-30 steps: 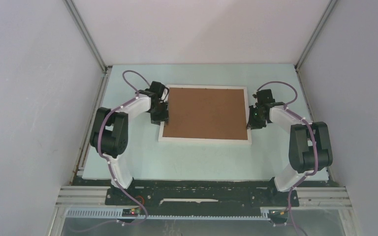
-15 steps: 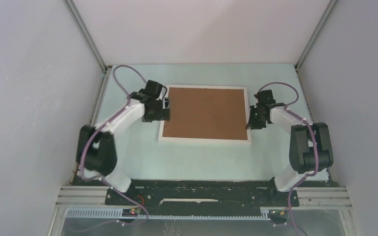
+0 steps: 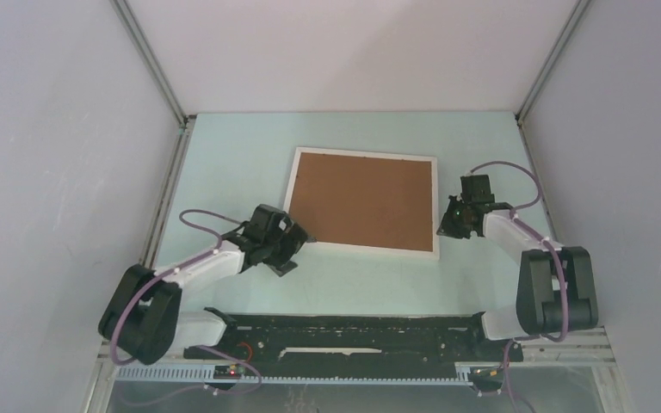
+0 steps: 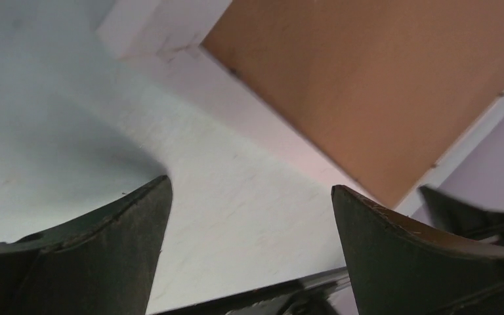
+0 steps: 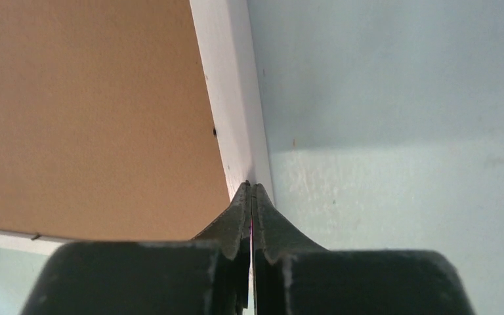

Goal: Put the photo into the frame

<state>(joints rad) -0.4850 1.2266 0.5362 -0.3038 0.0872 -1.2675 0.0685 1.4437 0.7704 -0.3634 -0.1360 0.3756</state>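
A black rail (image 3: 353, 329) runs along the pale green table's (image 3: 241, 163) near edge. Near the near-left corner of the frame (image 3: 370, 249), the left gripper (image 4: 251, 187) hangs with jaws spread wide, holding nothing. The right gripper (image 5: 252, 190), pressed together and empty, has its tips at the frame's right rim. The frame lies flat mid-table, a brown board (image 3: 363, 200) filling its back. Plain pale walls (image 3: 344, 52) stand beyond it and on both sides.

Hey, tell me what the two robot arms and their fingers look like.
The left arm and right arm both have white links between bulky black joints, with a purple cable looping along each. The fingers are dark, matte, curved and tapering.
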